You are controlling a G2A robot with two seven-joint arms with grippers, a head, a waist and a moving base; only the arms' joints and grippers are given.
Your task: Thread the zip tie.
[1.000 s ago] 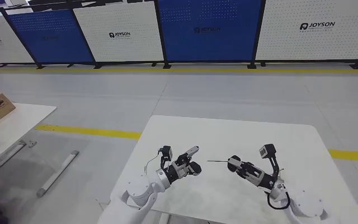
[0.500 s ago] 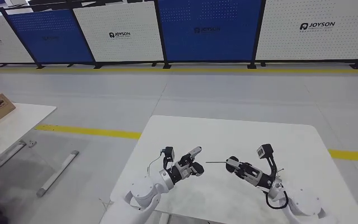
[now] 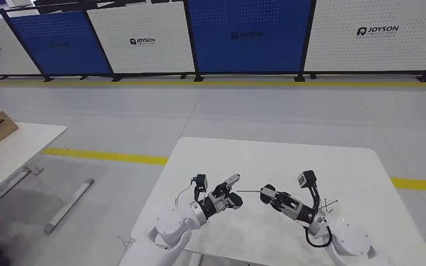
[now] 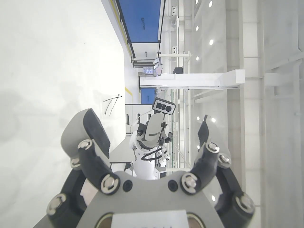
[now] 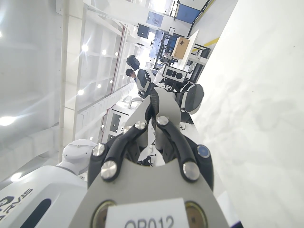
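Observation:
A thin black zip tie (image 3: 248,192) is held level above the white table (image 3: 279,156). My right gripper (image 3: 266,193) is shut on one end of it. The free end points at my left gripper (image 3: 232,190), which is open, and the tip sits just at its fingers. In the left wrist view the left gripper (image 4: 149,124) stands wide open with nothing between the pads, facing the right arm (image 4: 154,129). In the right wrist view the right gripper (image 5: 152,102) has its fingers pressed together, and the tie itself is too thin to make out there.
A few spare zip ties (image 3: 327,203) lie on the table beside the right arm, also seen as crossed black strips (image 4: 112,102). Blue and white pegboard panels (image 3: 246,33) stand across the floor. A second table (image 3: 26,143) is at the far left.
The right gripper has carried the zip tie to the left, closing the gap to the left gripper. The left gripper has shifted only slightly and stays open.

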